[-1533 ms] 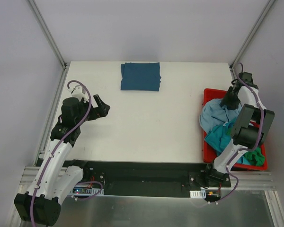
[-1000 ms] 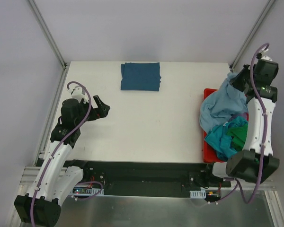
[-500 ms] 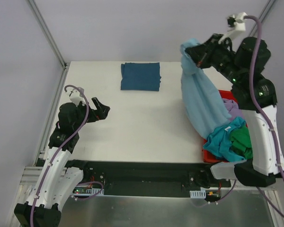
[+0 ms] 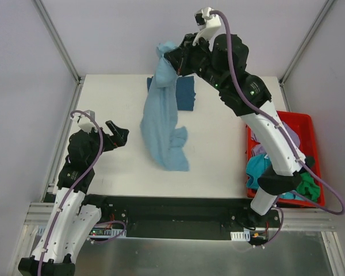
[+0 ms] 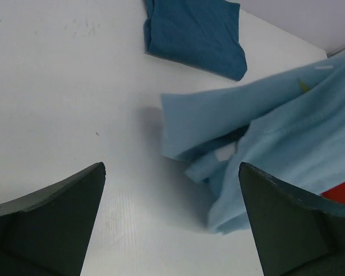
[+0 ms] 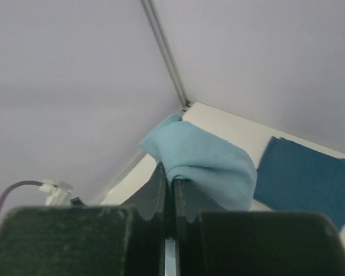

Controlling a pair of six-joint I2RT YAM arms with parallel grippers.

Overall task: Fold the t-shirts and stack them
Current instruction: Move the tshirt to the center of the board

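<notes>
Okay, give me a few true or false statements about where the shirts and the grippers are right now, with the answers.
1. The right gripper is shut on the light blue t-shirt. True.
2. The left gripper holds a shirt. False: it is open and empty.
3. A folded dark blue t-shirt lies near the far edge of the table. True.
4. The light blue t-shirt lies inside the red bin. False: it hangs from the right gripper over the table.

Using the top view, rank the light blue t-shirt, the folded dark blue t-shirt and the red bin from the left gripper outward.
1. light blue t-shirt, hanging mid-table.
2. folded dark blue t-shirt, far edge.
3. red bin, far right.
</notes>
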